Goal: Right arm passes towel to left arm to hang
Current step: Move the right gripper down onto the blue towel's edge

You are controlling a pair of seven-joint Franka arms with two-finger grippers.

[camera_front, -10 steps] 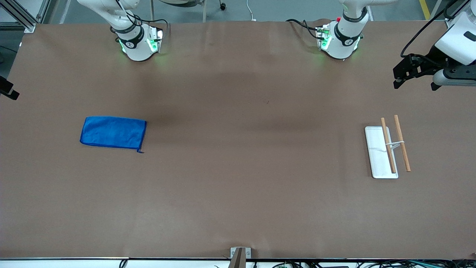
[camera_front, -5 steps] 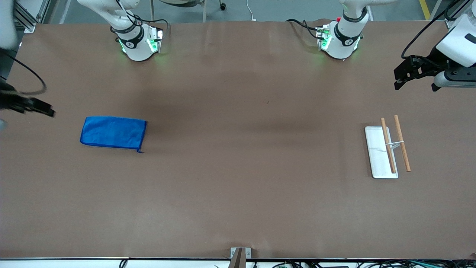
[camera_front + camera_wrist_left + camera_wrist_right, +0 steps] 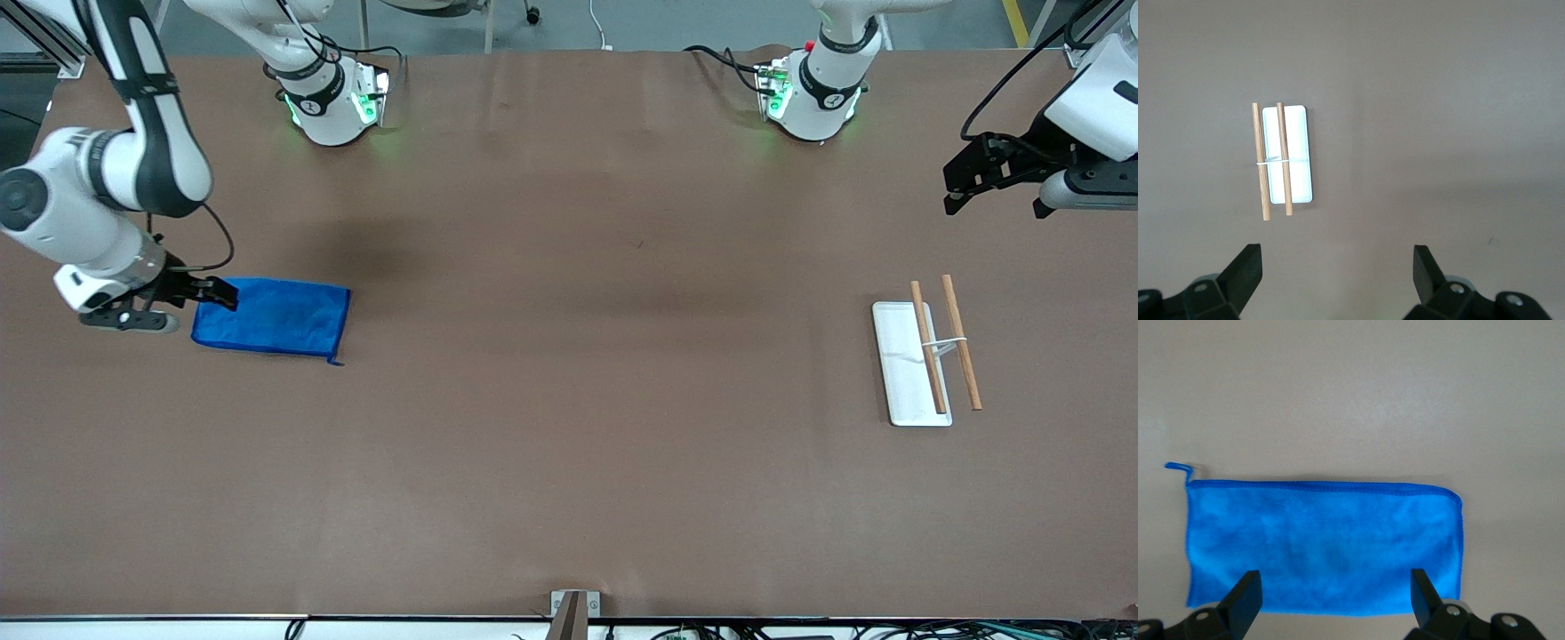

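The bright blue towel [image 3: 271,317] lies flat on the table toward the right arm's end, with its small loop [image 3: 335,360] at the corner nearest the front camera. My right gripper [image 3: 216,298] is open and empty, low over the towel. In the right wrist view the towel [image 3: 1325,543] fills the middle, the loop [image 3: 1177,467] sticks out at one corner, and the open right gripper [image 3: 1336,583] spans the towel's edge. My left gripper [image 3: 953,189] is open and empty, held high over the left arm's end of the table; the left wrist view shows it [image 3: 1337,257] open too.
A hanging rack with a white base [image 3: 898,373] and two wooden rods [image 3: 962,342] stands toward the left arm's end. It also shows in the left wrist view [image 3: 1290,157]. The brown table [image 3: 569,400] is bare between towel and rack.
The right arm swung in from the table's end and brought its open gripper down over the towel. The left gripper barely shifted. The towel has not moved.
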